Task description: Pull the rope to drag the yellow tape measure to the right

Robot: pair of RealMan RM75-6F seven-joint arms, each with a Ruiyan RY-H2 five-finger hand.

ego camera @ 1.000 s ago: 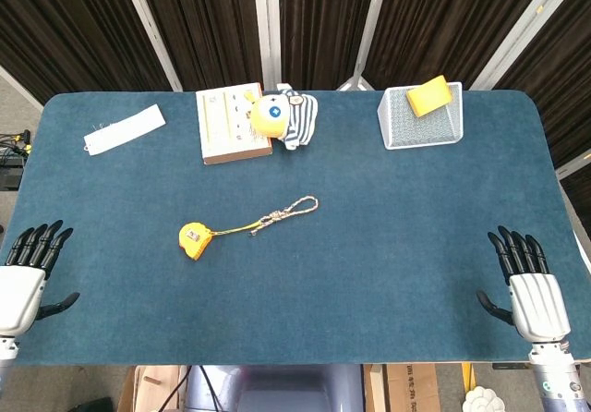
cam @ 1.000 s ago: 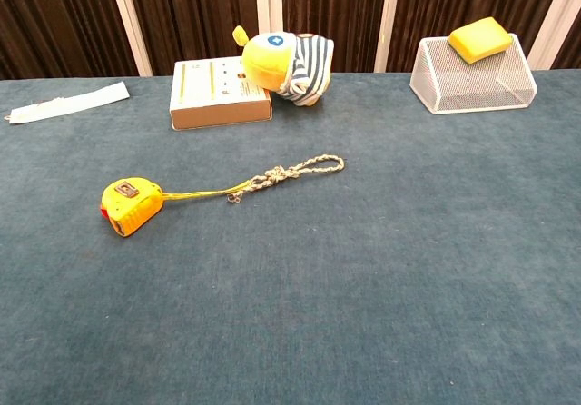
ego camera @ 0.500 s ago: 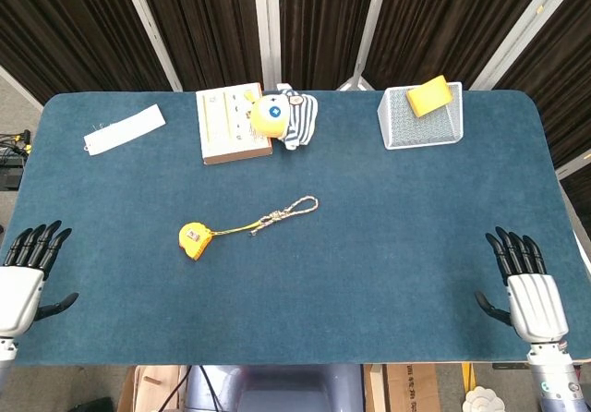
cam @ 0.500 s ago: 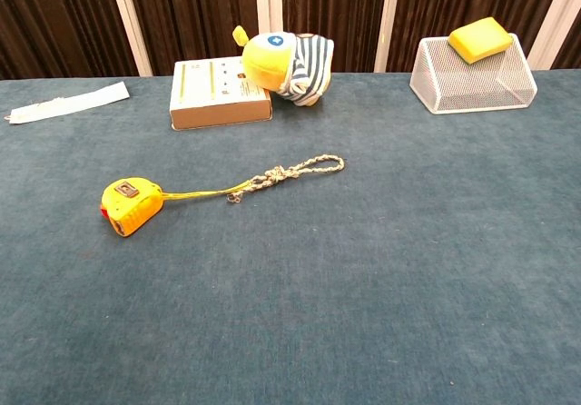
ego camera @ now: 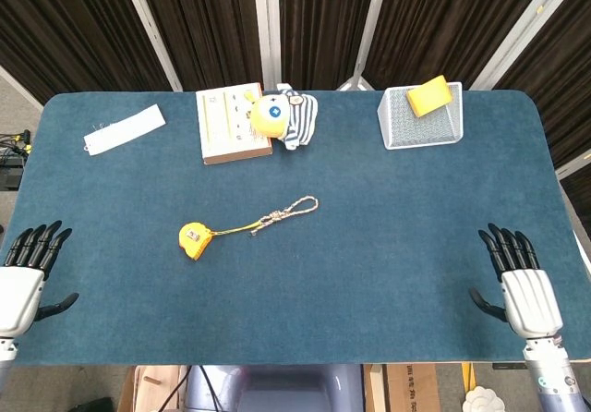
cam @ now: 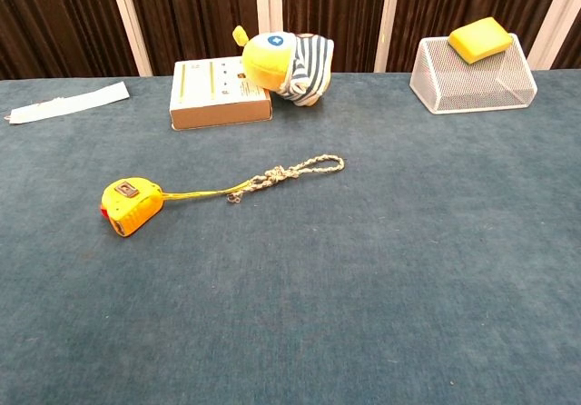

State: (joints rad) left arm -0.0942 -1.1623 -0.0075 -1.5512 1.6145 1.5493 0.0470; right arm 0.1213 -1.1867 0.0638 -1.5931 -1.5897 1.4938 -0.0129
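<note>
The yellow tape measure lies on the blue table, left of centre. A thin yellow cord runs from it to a braided rope whose loop end points right and away. My left hand hovers open over the table's front left corner, fingers together. At the front right edge my right hand is open too, fingers pointing away. Both hands are far from the rope and show only in the head view.
At the back stand a flat box with a striped yellow plush toy against it, and a white wire basket upside down with a yellow sponge on top. A white paper strip lies back left.
My right hand has crept a little forward and to the left over the table edge. The tape measure, rope and left hand have not moved.
</note>
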